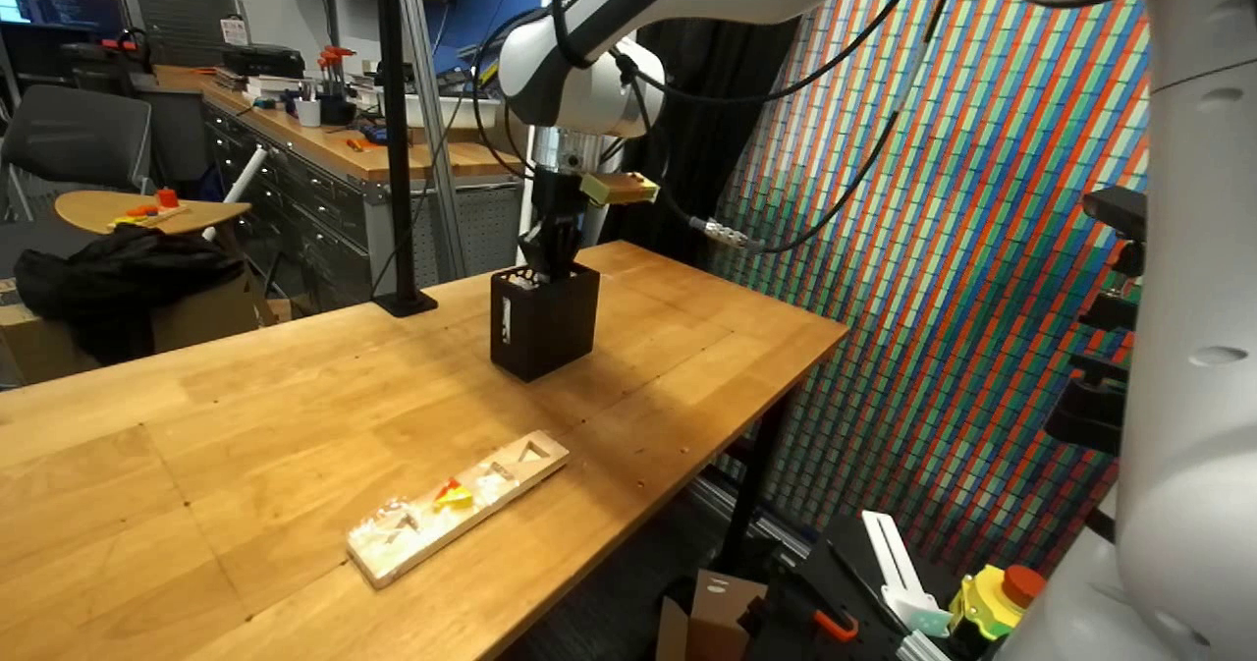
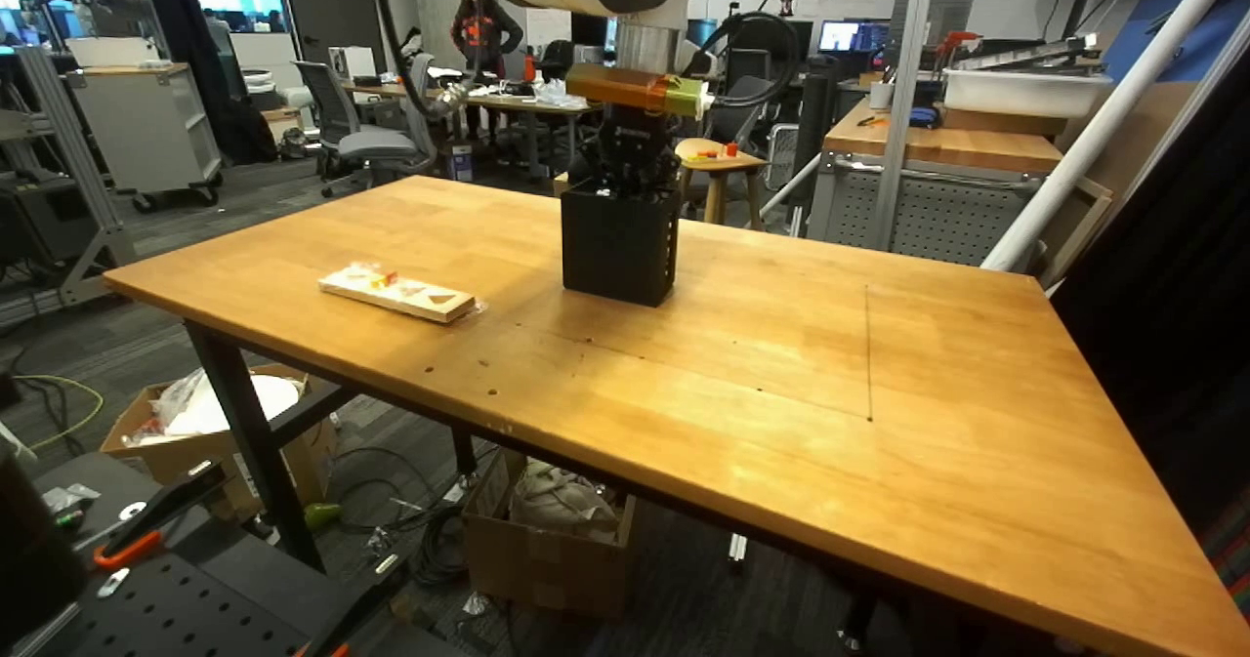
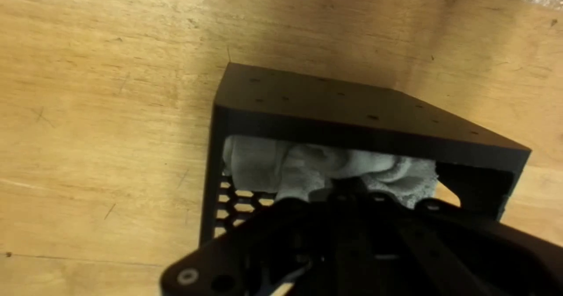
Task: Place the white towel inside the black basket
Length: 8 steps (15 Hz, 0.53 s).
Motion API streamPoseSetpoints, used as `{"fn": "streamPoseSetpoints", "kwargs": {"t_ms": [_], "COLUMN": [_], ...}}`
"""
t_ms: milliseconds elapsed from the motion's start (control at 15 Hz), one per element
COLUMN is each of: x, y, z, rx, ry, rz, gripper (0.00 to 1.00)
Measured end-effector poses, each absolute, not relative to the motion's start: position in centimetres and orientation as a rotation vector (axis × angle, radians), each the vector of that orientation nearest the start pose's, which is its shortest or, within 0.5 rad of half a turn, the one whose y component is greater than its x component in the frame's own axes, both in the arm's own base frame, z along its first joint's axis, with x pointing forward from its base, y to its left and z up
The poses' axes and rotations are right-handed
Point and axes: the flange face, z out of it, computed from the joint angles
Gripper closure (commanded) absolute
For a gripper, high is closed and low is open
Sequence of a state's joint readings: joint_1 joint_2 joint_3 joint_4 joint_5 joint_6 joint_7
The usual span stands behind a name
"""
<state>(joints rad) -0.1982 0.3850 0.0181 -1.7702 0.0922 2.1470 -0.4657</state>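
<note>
The black basket stands upright on the wooden table; it also shows in an exterior view and in the wrist view. The white towel lies bunched inside the basket along one wall, over the honeycomb floor. Only a small white bit of it shows over the rim in an exterior view. My gripper points down into the basket opening, also seen in both exterior views. Its fingers are together with towel folds bunched at the dark tips. The exact contact is partly hidden.
A wooden puzzle board with red and yellow pieces and plastic wrap lies on the table; the board also shows in an exterior view. A black post stands at the table's edge. The basket's walls closely surround the gripper.
</note>
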Motion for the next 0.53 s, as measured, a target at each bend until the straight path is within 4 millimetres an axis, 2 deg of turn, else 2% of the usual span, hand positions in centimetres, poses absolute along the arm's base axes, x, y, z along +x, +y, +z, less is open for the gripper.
{"fn": "streamPoseSetpoints", "kwargs": {"t_ms": [333,467,533], "x": [58.5,55.9,54.7], "y": [-13.6,-15.0,-15.7], "z": [40.2,42.2,43.1], "rx": [-3.062,-3.078,-3.082], "ry": [-0.198,-0.145,-0.117], "rz": [-0.348,-0.422,-0.447], "gripper": [0.97,0.71,0.7]}}
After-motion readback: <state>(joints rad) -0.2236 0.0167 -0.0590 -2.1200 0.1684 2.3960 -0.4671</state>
